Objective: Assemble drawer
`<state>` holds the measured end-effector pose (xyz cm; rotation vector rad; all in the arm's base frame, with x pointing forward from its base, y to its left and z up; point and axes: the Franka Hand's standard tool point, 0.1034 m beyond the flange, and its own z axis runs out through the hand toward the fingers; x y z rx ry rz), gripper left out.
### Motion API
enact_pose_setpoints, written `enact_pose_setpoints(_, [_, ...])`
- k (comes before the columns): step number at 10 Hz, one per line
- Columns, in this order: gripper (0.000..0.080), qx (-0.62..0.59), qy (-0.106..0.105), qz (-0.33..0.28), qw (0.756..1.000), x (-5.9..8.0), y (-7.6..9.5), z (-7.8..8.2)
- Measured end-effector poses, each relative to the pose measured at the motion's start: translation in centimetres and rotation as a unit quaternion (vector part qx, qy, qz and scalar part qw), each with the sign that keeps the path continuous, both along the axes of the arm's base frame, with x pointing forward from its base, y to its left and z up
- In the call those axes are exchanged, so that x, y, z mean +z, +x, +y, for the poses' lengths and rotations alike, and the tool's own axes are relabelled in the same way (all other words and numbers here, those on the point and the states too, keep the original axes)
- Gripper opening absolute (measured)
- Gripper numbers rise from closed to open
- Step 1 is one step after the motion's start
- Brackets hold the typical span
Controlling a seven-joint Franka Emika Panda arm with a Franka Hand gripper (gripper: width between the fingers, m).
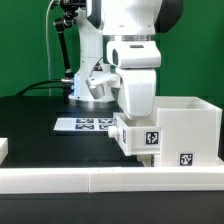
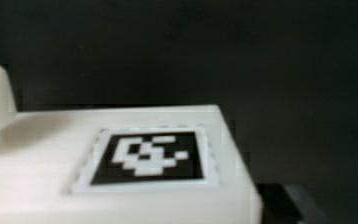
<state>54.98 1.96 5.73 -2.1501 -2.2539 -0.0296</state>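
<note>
A: Where's the drawer box (image 1: 185, 130)?

B: On the black tabletop (image 1: 35, 112), at the exterior view's right, open-topped, white, with square marker tags on its faces. A smaller white tagged panel (image 1: 136, 138) sits against its left side.

A: And the end effector (image 1: 136, 118)?

B: Directly above that panel, low over it. Its fingers are hidden, so I cannot tell its opening or grip.

A: The wrist view?

B: A blurred tag (image 2: 151, 156) on white.

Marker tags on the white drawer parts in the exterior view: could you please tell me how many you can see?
3: two tags on the smaller drawer part below the gripper, another tag low on the drawer box. Others may be hidden.
</note>
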Motion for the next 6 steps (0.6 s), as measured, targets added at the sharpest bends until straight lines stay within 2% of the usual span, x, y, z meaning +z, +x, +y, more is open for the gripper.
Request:
enact_pose_setpoints(2, [0.0585,-0.004,-0.001,-0.005,1.000,0.8,0.3,0.3])
enact_pose_setpoints(3, [0.0585,-0.005,-0.004,0.000,1.000,1.2,0.2,0.1])
enact_pose_setpoints(4, [0.0635,-0.005,-0.007,0.003,1.000,1.9,0.3,-0.1])
enact_pose_setpoints(6, [0.0646,-0.003,-0.016,0.007,1.000,4.3,1.4,-0.9])
